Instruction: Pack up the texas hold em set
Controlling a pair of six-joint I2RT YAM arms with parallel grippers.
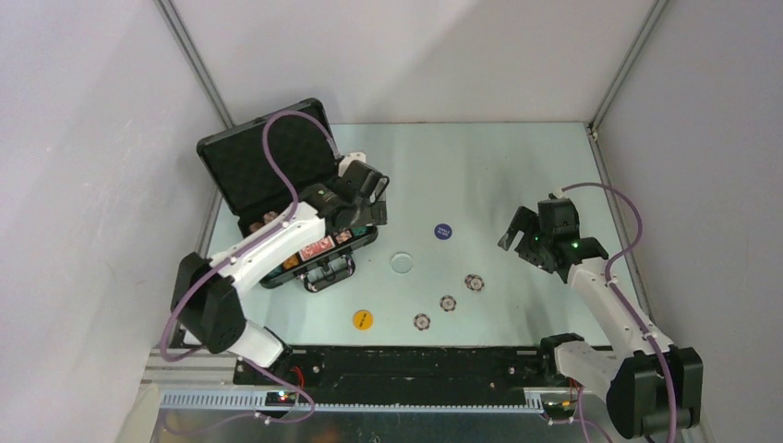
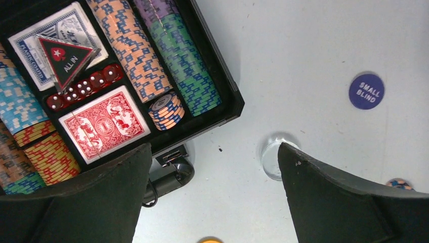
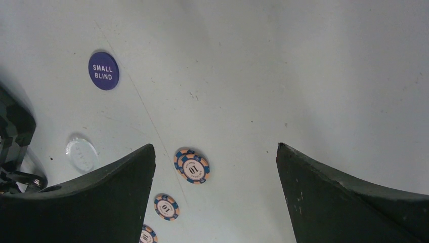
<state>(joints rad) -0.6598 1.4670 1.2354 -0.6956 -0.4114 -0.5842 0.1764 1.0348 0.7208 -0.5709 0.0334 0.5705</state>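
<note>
The black briefcase [image 1: 263,166] lies open at the back left with its foam lid raised. Its tray [image 2: 227,83] holds rows of striped chips [image 2: 136,45], a red deck [image 2: 105,124], a blue deck [image 2: 30,43] and red dice [image 2: 86,88]. My left gripper [image 1: 365,208] [image 2: 213,152] hovers open and empty over the case's near right corner, by its handle [image 2: 169,177]. On the table lie a blue disc [image 1: 443,232] [image 3: 103,71], a clear disc [image 1: 402,263] [image 2: 270,157], a yellow disc [image 1: 363,319] and four loose chips [image 1: 448,303] [image 3: 192,166]. My right gripper [image 1: 522,235] [image 3: 215,149] hangs open above the table, right of those chips.
White walls enclose the table on three sides, with metal frame posts [image 1: 198,65] at the back corners. A black rail [image 1: 397,365] runs along the near edge between the arm bases. A black triangular "ALL IN" marker [image 2: 66,55] lies on the blue deck.
</note>
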